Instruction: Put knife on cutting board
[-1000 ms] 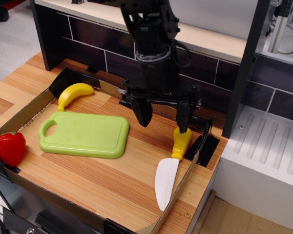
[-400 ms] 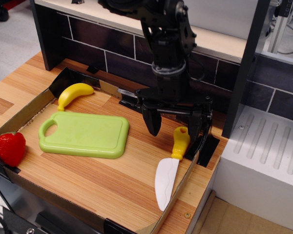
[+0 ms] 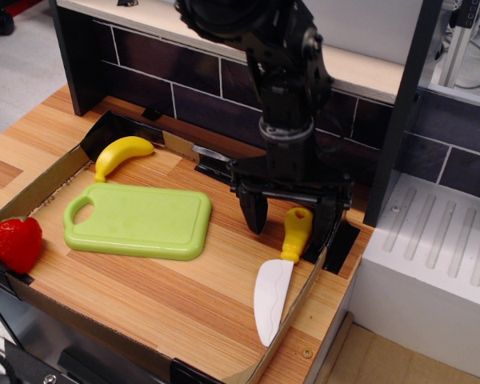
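Since the earlier frame your gripper [image 3: 291, 220] has shifted right and dropped; its fingers [image 3: 256, 214] now straddle the yellow handle of the knife [image 3: 277, 277], spread wide, gripping nothing. You see the knife flat on the bench [image 3: 168, 296], well apart from the cutting board [image 3: 138, 221].

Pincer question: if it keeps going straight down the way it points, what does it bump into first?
Probably the table. The open pincer points down with its fingers on either side of the yellow handle, so the handle sits out of their path, above the wooden table. From this single view, depth is uncertain.
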Motion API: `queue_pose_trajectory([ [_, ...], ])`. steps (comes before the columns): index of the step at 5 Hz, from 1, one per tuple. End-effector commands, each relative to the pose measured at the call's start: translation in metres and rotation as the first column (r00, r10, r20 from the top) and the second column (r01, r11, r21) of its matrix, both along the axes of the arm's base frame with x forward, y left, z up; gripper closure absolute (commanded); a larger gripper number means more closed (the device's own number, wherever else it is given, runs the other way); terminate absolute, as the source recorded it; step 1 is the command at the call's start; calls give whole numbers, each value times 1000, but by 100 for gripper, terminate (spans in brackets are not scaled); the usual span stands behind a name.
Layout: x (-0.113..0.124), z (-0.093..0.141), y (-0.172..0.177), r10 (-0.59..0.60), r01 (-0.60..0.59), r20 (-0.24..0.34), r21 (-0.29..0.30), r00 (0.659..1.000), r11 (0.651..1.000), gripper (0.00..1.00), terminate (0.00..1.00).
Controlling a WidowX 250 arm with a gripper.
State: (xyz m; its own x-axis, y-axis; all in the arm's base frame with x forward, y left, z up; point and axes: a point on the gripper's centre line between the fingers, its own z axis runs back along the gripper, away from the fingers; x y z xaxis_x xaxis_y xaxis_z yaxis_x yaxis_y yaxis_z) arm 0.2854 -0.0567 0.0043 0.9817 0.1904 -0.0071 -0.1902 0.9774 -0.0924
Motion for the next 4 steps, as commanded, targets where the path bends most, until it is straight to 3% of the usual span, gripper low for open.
queue_pose_trajectory([
  [1,8,7,-12,-29,28,37,41,999,999,100,0],
  [2,10,20,-13,-126,124,16,87,992,988,100,0],
  [3,8,38,-15,-159,158,12,72,987,985,100,0],
  [4,4,52,-17,-213,215,-26,95,977,972,100,0],
])
